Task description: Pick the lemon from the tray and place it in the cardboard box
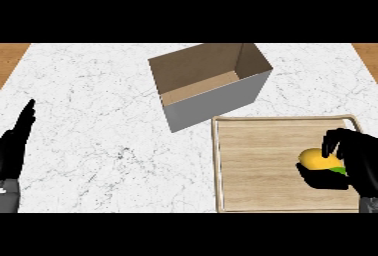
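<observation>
A yellow lemon (316,159) lies on the right part of the wooden tray (258,170). My right hand (354,162) is over the tray's right side, its fingers and thumb curled round the lemon, which shows between them. A small green patch peeks out beside the lemon under the hand. The open cardboard box (210,82) stands behind the tray, up and to the left, its inside bare. My left hand (15,145) rests open at the left edge, fingers pointing up.
The white marble counter (96,100) stretches left of the tray and box. Wooden strips show at the far upper corners. The box's near grey wall stands close to the tray's back left corner.
</observation>
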